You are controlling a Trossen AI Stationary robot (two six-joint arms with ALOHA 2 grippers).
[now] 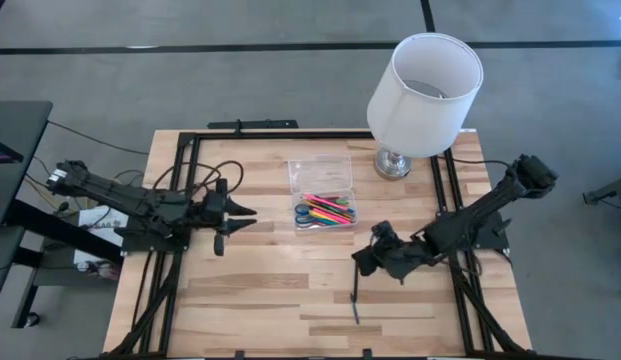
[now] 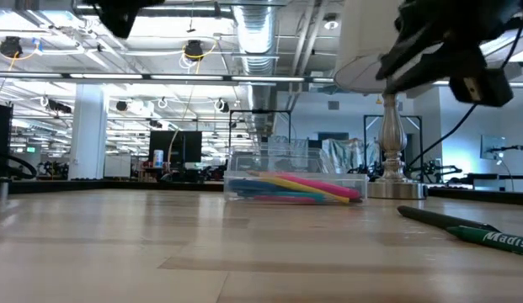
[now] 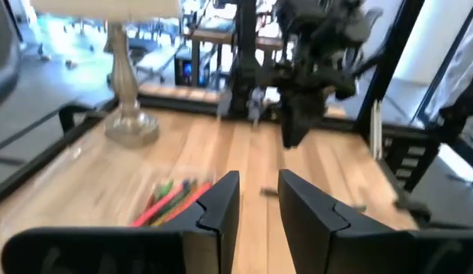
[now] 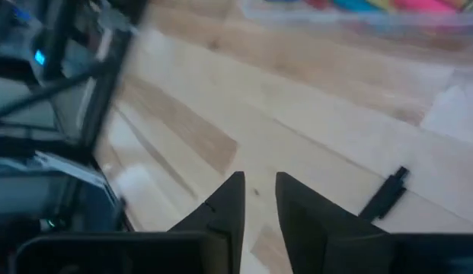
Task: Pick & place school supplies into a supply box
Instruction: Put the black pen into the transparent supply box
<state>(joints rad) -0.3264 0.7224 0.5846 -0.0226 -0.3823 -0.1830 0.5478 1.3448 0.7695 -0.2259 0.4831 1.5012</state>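
The clear supply box (image 1: 322, 190) lies on the table's middle, with several coloured pens and blue-handled scissors (image 1: 327, 211) in its near half; the low view shows the pens (image 2: 305, 187) through its wall. A dark pen (image 1: 356, 305) lies loose on the wood near the front edge, also seen in the low view (image 2: 472, 231) and the right wrist view (image 4: 385, 193). My right gripper (image 1: 360, 264) hovers open just above and beyond that pen's far end, with nothing between its fingers (image 4: 259, 199). My left gripper (image 1: 246, 219) stands open left of the box, pointing toward it (image 3: 259, 199).
A white-shaded lamp (image 1: 424, 92) on a chrome base (image 1: 393, 163) stands at the far right, close to the box. Black rails (image 1: 180, 200) run along the table's left, right and far edges. Bare wood lies between the box and the front edge.
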